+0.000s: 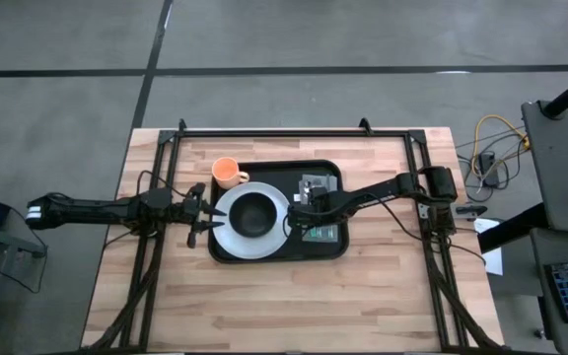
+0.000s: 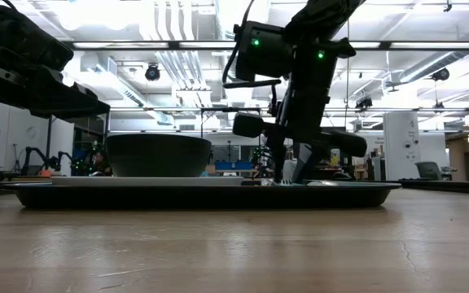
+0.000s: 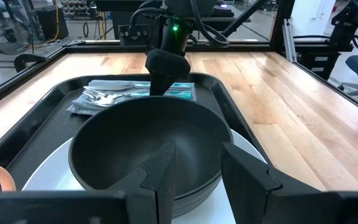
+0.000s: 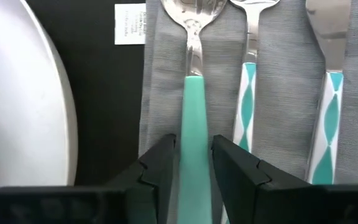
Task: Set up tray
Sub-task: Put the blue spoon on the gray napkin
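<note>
- Pale wood is the biggest thing here: the desk (image 1: 264, 306), plank-topped, with the black tray (image 1: 227, 248) sitting near its middle, between the two arms.
- On the tray's left half a white plate (image 1: 227, 233) carries a black bowl (image 1: 255, 211); an orange cup (image 1: 227, 173) stands in the tray's far left corner.
- On the tray's right half lies a grey napkin (image 4: 281, 74) with three pieces of cutlery side by side — a spoon (image 4: 194, 118) with a plain teal handle nearest the plate.
- The right gripper (image 4: 194, 165) is low over that napkin, its fingers a narrow gap apart with the spoon's handle between them; I cannot tell whether they pinch it or stand just clear.
- The left gripper (image 3: 197, 180) waits at the plate's left edge, part open and holding nothing.
- I'd judge this the laying of the spoon: best to free it gently and lift straight up — any sideways drag would skew it or ruck the cloth.
</note>
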